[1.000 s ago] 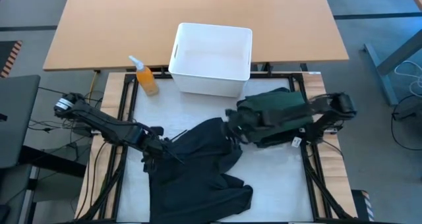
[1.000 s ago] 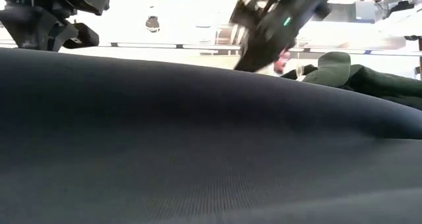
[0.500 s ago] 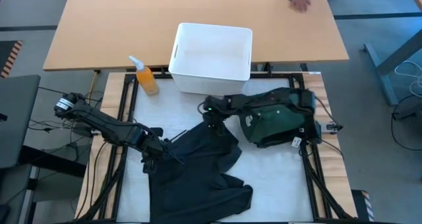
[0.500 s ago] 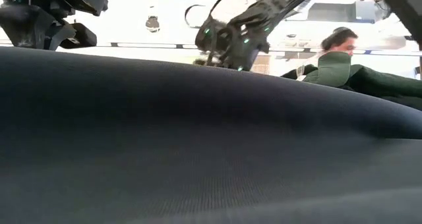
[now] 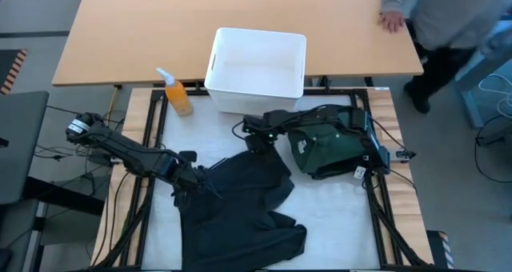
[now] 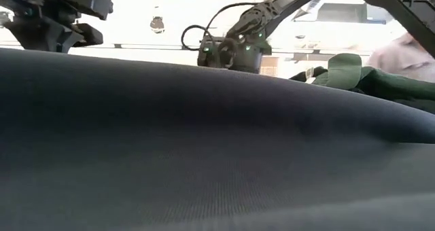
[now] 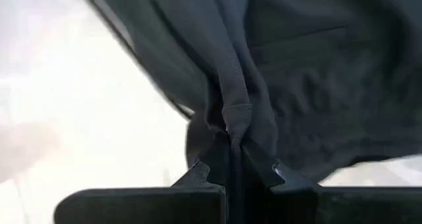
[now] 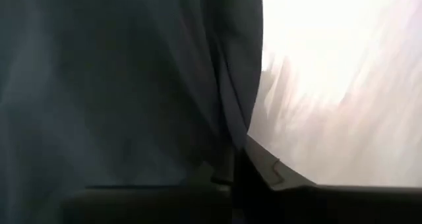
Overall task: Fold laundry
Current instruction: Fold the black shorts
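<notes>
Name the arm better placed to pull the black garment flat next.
Right. The right gripper is pinched on the black garment's far edge, toward the white bin, free to draw outward. The left gripper only anchors its near-left edge.

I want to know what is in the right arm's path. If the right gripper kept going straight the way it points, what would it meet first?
The right gripper points leftward across the table, at the top edge of the black garment. Beyond that cloth lies bare white table; the height is unclear.

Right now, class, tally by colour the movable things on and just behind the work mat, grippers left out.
Black garment: 1
Dark green garment: 1
White bin: 1
Orange spray bottle: 1
Total: 4
</notes>
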Tool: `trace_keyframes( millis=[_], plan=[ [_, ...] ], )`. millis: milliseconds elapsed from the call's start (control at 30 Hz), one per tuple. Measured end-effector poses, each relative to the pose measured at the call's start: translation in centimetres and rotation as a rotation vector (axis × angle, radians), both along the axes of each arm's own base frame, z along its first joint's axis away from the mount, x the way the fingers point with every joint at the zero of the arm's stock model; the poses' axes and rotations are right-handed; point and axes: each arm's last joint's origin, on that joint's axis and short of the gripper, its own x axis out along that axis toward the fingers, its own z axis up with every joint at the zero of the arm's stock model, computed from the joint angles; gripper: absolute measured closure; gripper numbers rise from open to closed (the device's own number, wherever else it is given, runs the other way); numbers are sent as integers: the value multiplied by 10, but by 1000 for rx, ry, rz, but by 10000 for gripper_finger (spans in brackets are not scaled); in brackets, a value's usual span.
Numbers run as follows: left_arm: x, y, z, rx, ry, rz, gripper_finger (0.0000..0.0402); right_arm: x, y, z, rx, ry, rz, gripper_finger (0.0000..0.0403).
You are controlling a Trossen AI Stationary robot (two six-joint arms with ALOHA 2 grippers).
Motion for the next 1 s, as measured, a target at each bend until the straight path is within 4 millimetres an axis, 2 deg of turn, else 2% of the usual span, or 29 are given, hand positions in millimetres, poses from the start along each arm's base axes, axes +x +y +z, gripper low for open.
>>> trace_keyframes(
  millis=[33, 133, 233, 433, 533, 733, 867, 1000],
  plan=[
    [-1, 1, 0, 23, 1, 4, 401, -4, 2, 5, 7, 20, -7, 380],
    [-2, 4, 1, 95, -7, 2, 401, -17, 13, 28, 15, 61, -28, 381],
    [-9, 10, 9, 154, -23, 14, 401, -35, 24, 72, -17, 32, -40, 384],
    [-25, 23, 53, 238, -194, 31, 401, -82, 51, 159, -176, -140, -88, 385],
    [-32, 32, 82, 285, -307, 23, 401, -109, 55, 196, -314, -248, -149, 385],
    [-45, 51, 127, 372, -427, 42, 401, -140, 52, 231, -453, -370, -256, 385],
    [-53, 58, 148, 382, -436, 57, 401, -151, 53, 244, -448, -445, -284, 385],
    [-57, 57, 170, 293, -487, 28, 401, -157, 67, 251, -379, -494, -211, 385]
  ],
)
